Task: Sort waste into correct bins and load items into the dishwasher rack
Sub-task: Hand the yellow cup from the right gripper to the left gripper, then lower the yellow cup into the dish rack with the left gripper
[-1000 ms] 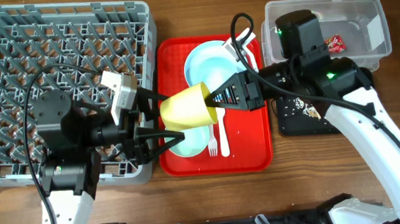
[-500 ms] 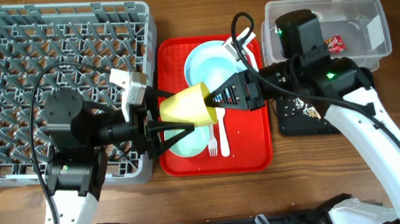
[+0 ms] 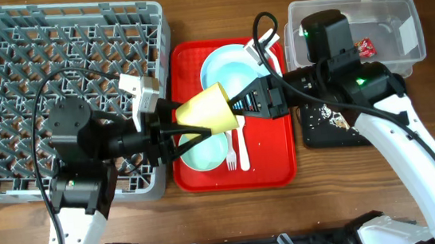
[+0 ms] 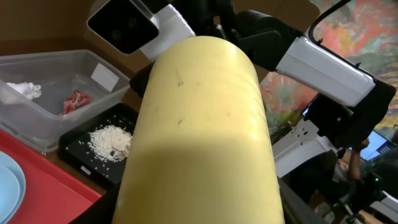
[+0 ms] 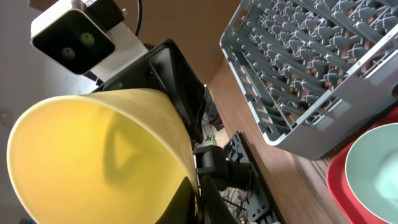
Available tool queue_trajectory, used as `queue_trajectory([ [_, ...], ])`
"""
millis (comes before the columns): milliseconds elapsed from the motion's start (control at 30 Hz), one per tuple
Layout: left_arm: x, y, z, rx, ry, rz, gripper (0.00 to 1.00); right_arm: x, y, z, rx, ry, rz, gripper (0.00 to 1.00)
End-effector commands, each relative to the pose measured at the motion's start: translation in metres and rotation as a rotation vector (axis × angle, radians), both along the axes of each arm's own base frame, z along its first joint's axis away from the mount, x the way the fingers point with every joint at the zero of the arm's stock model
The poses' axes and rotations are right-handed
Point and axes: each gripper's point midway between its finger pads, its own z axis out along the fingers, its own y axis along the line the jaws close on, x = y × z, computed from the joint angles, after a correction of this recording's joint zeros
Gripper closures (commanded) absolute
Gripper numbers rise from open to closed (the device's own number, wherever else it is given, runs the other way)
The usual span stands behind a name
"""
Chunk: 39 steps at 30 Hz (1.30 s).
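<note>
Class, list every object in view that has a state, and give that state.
yellow cup: on its side, in mid-air.
right end effector: shut on cup rim.
left end effector: straddles cup, grip unclear.
clear tub: open, holding red wrapper.
black tray: holds food scraps.
green bowl: upright.

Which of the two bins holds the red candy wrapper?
The clear tub, with the red wrapper inside; the black tray holds whitish crumbs.
</note>
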Motion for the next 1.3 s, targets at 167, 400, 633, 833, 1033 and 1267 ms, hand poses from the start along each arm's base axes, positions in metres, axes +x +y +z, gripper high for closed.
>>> queue_trajectory([
  [167, 0.018, 0.003, 0.000, 0.015, -0.021, 0.103, 0.63, -0.006, 0.003, 0.008, 0.036, 0.001, 0.042, 0.94],
  [400, 0.051, 0.037, -0.033, 0.102, 0.085, 0.325, 0.76, 0.017, -0.003, -0.010, -0.069, -0.035, -0.082, 0.89],
  [633, 0.079, 0.102, -0.083, 0.237, 0.284, 0.659, 0.91, 0.063, -0.036, -0.035, -0.235, -0.077, -0.316, 0.81],
  [833, 0.071, 0.192, -0.125, 0.427, 0.599, 1.088, 0.96, 0.069, -0.076, -0.072, -0.441, -0.029, -0.430, 0.81],
  [1033, 0.046, 0.246, -0.088, 0.606, 0.659, 1.362, 0.96, 0.064, -0.104, -0.100, -0.622, 0.017, -0.493, 0.81],
  [1267, 0.018, 0.283, -0.119, 0.848, 0.835, 1.506, 0.96, 0.061, -0.105, -0.102, -0.637, 0.033, -0.491, 0.82],
])
